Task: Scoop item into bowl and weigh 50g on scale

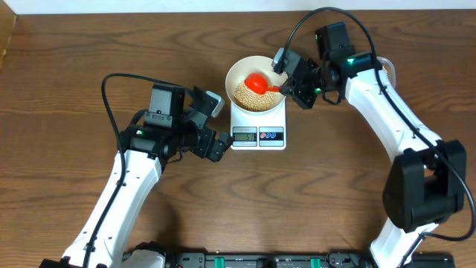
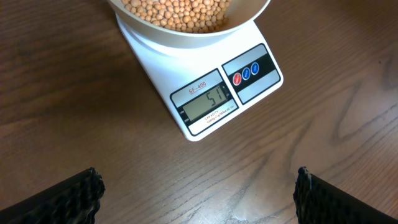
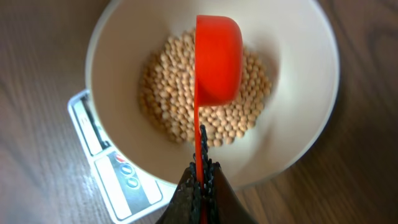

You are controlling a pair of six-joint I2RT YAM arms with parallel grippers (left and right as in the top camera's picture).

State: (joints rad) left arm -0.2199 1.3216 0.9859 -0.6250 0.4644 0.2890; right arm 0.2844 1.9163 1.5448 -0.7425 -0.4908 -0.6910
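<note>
The white bowl (image 1: 244,72) stands on the white scale (image 1: 258,128) and holds many tan beans (image 1: 251,99). In the left wrist view the scale (image 2: 211,93) display reads 51, and the bowl (image 2: 186,34) with beans (image 2: 180,12) shows at the top. My right gripper (image 1: 286,87) is shut on the handle of a red scoop (image 1: 258,82), whose head is turned on its side over the beans. In the right wrist view the scoop (image 3: 217,59) hangs over the beans (image 3: 174,106) in the bowl (image 3: 305,74), held by the gripper (image 3: 201,180). My left gripper (image 1: 216,123) is open and empty beside the scale's left front; its fingers frame bare table (image 2: 199,193).
The brown wooden table (image 1: 74,74) spreads all round. The red and blue buttons (image 2: 245,73) sit right of the display. The scale's front corner also shows in the right wrist view (image 3: 109,162). Arm bases stand at the front edge.
</note>
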